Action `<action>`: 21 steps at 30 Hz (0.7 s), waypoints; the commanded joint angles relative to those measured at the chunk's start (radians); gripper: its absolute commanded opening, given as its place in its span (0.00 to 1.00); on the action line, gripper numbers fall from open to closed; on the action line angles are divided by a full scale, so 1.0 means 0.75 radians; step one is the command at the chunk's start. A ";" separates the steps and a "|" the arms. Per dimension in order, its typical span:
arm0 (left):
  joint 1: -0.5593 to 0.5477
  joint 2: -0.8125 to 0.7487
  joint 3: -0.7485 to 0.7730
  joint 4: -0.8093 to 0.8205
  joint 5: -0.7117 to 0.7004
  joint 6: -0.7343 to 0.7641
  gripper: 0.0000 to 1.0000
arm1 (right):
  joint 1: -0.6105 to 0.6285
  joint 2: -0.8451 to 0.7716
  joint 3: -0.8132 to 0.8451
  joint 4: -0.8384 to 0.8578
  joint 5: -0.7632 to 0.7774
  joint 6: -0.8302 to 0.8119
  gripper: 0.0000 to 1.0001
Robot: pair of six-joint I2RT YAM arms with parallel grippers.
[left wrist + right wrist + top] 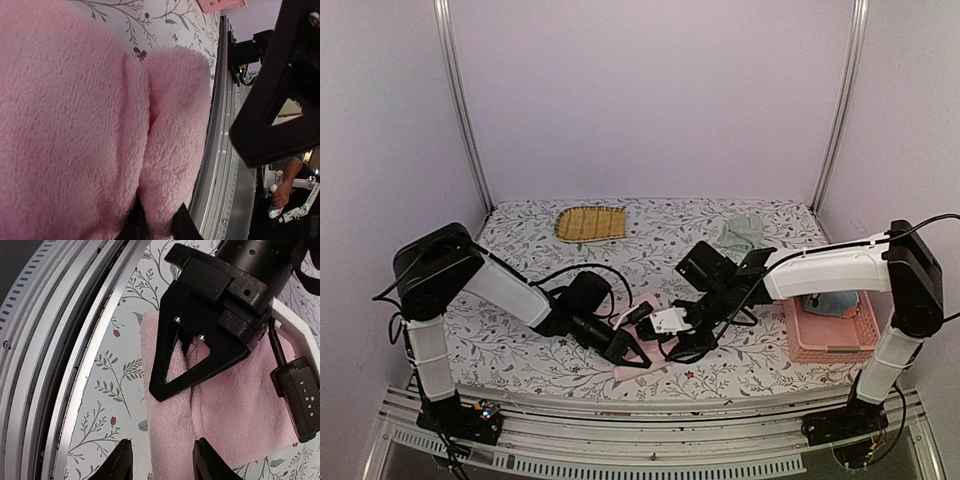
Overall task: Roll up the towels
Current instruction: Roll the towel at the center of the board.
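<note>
The pink towel (638,373) lies on the floral cloth near the table's front edge, mostly hidden under both grippers. My left gripper (638,355) is shut on a raised fold of it. In the left wrist view the pink towel (65,125) fills most of the left side of the frame and the fold sits pinched between the fingers (182,226). My right gripper (162,460) is open, its jaws straddling the near edge of the pink towel (235,410), just below the left gripper's finger (200,371). A sage green towel (740,235) lies at the back right. A light blue towel (825,305) sits in the basket.
A pink plastic basket (820,350) stands at the right, under the right arm. A yellow-brown ribbed mat (590,222) lies at the back centre. The metal front rail (50,365) runs close beside the pink towel's edge.
</note>
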 commanded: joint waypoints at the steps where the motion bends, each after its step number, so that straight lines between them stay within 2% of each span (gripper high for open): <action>1: 0.007 0.122 -0.040 -0.219 -0.076 -0.041 0.05 | 0.033 0.066 -0.021 0.083 0.085 -0.074 0.44; 10: 0.016 0.138 -0.038 -0.212 -0.067 -0.045 0.06 | 0.080 0.161 -0.051 0.142 0.117 -0.098 0.42; 16: 0.024 0.109 -0.053 -0.211 -0.066 -0.018 0.12 | 0.084 0.234 -0.062 0.201 0.184 -0.124 0.33; 18: 0.028 0.080 -0.059 -0.224 -0.081 0.000 0.15 | 0.085 0.259 -0.051 0.190 0.185 -0.138 0.24; 21: 0.033 -0.022 -0.071 -0.263 -0.147 0.033 0.26 | 0.084 0.294 -0.006 0.091 0.143 -0.143 0.12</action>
